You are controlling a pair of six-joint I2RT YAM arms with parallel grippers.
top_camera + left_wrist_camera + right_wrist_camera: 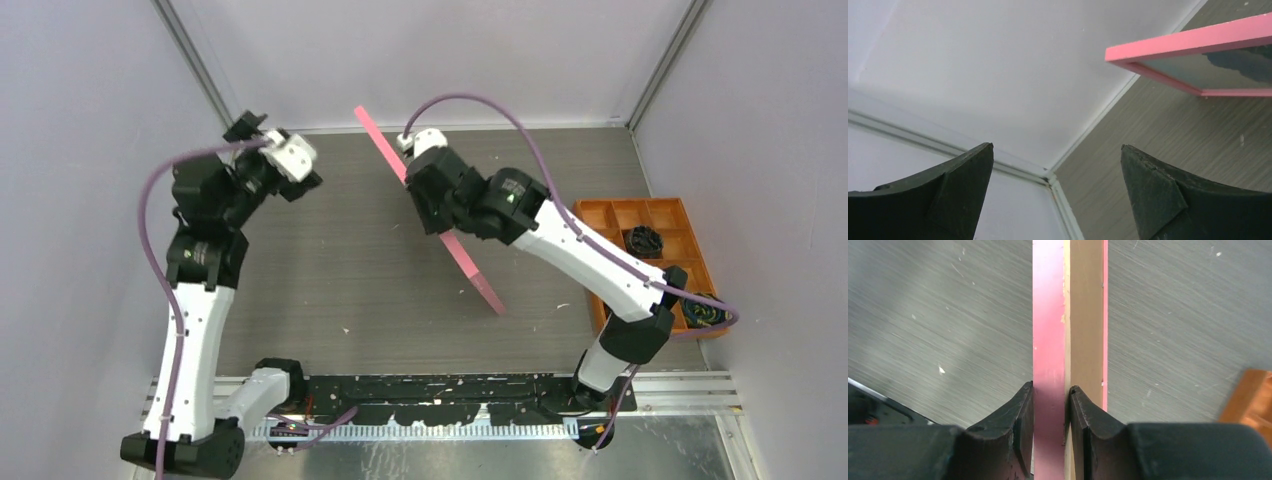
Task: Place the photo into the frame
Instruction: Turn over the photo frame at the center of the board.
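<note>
The frame [476, 273] stands on its edge on the table, running diagonally from back centre to front right. My right gripper [418, 178] is shut on its top edge. In the right wrist view my right gripper [1050, 390] clamps the pink frame [1048, 315], with a brown backing board [1086, 315] against its back. My left gripper [262, 135] is open and empty at the back left, facing the wall corner. In the left wrist view my left gripper [1057, 150] is wide open, and the frame [1193, 42] shows at the upper right. A pale blue surface with a dark shape shows behind its pane [1228, 67], possibly the photo.
An orange compartment tray [620, 206] with dark items sits at the right edge of the table. White walls close in the back and both sides. A black rail [430, 388] runs along the front between the arm bases.
</note>
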